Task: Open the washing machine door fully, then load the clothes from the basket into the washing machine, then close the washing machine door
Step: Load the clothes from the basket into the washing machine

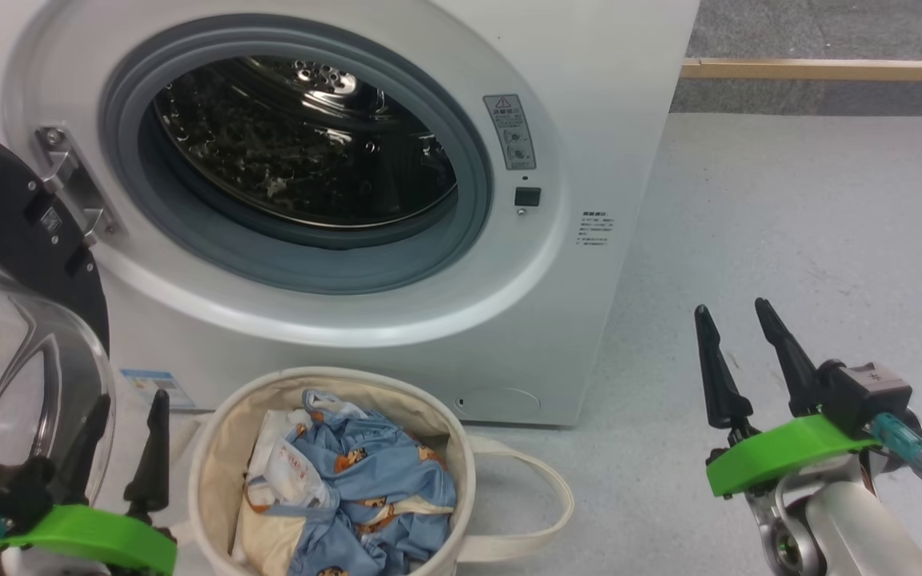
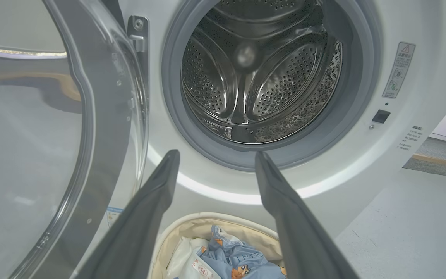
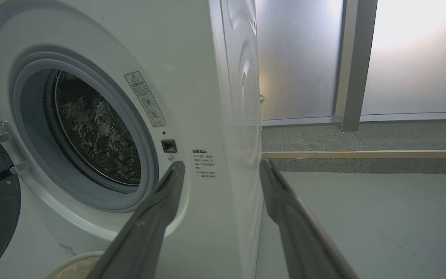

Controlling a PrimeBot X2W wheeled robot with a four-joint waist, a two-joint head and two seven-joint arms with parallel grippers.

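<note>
1. White washing machine (image 1: pixel 605 160) stands on the grey floor (image 1: pixel 789 224). Its round door (image 1: pixel 5 224) is turned out to the robot's left on the hinge (image 1: pixel 69 184). I judge the opening step is done, because the steel drum (image 1: pixel 301 144) is free to reach.
2. The drum looks empty, so I think the loading is not yet begun.
3. The basket (image 1: pixel 203 472) sits on the floor just in front of the machine, below the opening, probably so that the way from basket to drum is short.
4. The clothes (image 1: pixel 381 472) lie crumpled inside the basket. They are light blue with orange figures, and some white and cream cloth is among them.
5. The left claw (image 1: pixel 131 400) hangs just beside the basket's left side, near the door glass. Its two fingers are spread wide and hold nothing.
6. The right claw (image 1: pixel 731 310) hangs over bare floor, well apart from the basket, and it is also wide open and empty.
7. Count:
   - one machine
   - one door
   - one basket, with one loop handle (image 1: pixel 541 496) clearly seen
   - two claws with two fingers each
   - one warning label (image 1: pixel 515 132) beside the opening
   - garments in the heap: I cannot tell how many
</note>
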